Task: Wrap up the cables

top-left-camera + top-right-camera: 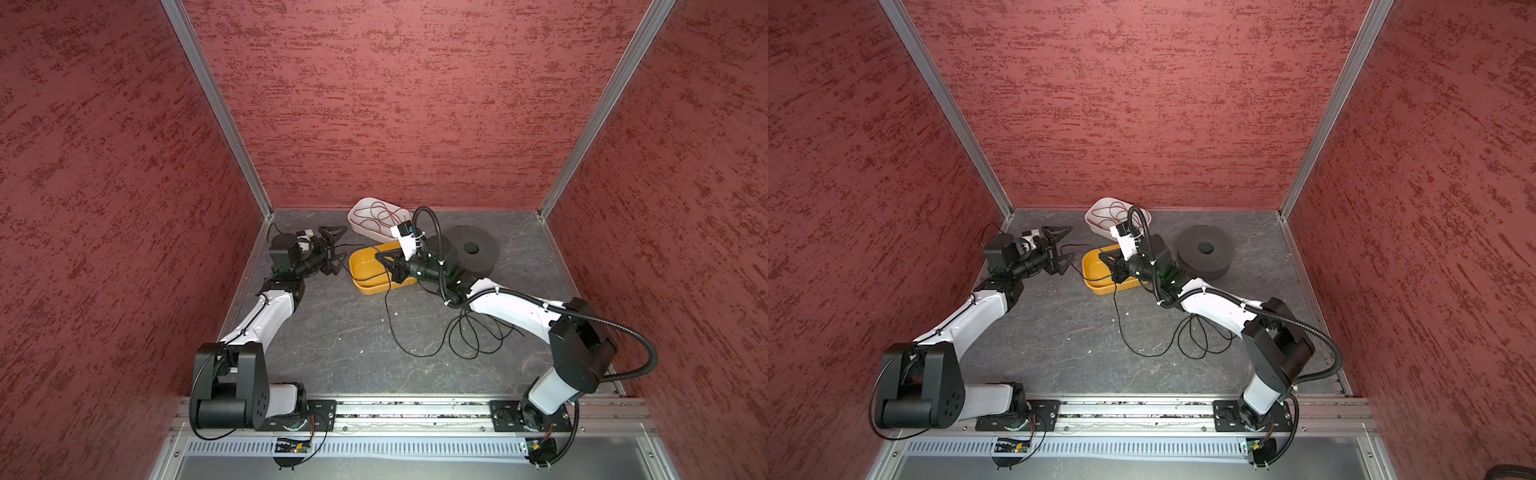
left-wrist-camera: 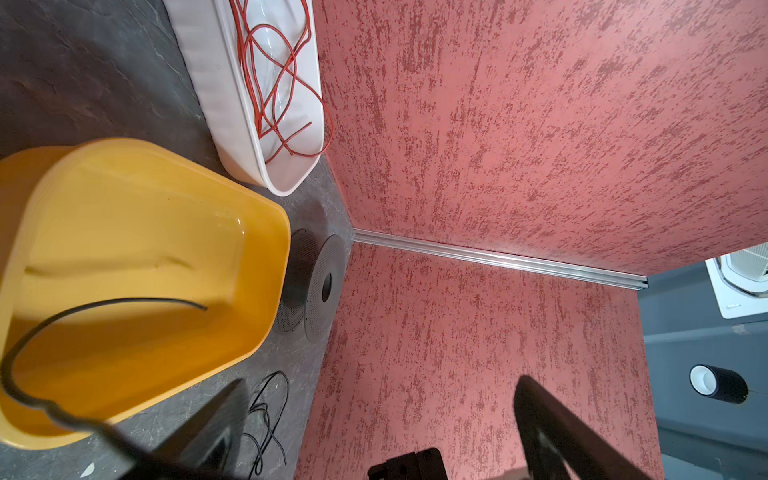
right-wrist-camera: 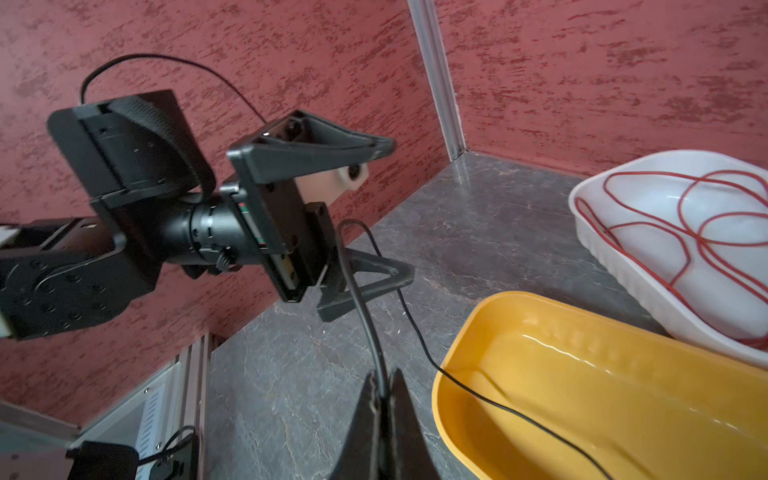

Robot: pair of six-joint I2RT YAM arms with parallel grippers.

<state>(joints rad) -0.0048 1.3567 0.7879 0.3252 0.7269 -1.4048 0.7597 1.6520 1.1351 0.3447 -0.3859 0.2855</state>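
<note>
Where printed matter is concerned, only a small mark on the white unit (image 2: pixel 739 286) outside the enclosure shows, and it is too small to read.

**Item count**
- Grippers: two.
- Trays: two, one yellow tray (image 1: pixel 365 289) and one white dish (image 1: pixel 360 226), touching or nearly so at the back of the grey table (image 1: pixel 332 332).
- Black cable (image 3: pixel 359 307): one.
- Red wire (image 2: pixel 242 41): one, coiled loosely inside the white dish (image 2: pixel 208 83).
- Black foam ring (image 1: pixel 478 259): one, lying flat to the right of the trays, with a central hole.

**End effector state**
- Left gripper (image 1: pixel 341 246): jaws spread fully and holding nothing. It hangs left of the yellow tray, fingers pointing toward it.
- Right gripper (image 3: pixel 382 395): jaws clenched on the black cable. In both top views it sits over the right part of the yellow tray (image 1: pixel 1096 286).

**Cable location**
- From the right gripper's clamp, the cable rises in an arc toward the left gripper (image 3: pixel 401 208) and passes close to its lower finger; contact cannot be confirmed.
- A thin strand then crosses the yellow tray's rim (image 3: pixel 582 316) and runs over the tray floor.
- In both top views the cable leaves the tray's front edge, trails across the table and ends in several loose loops beneath the right forearm.
</note>
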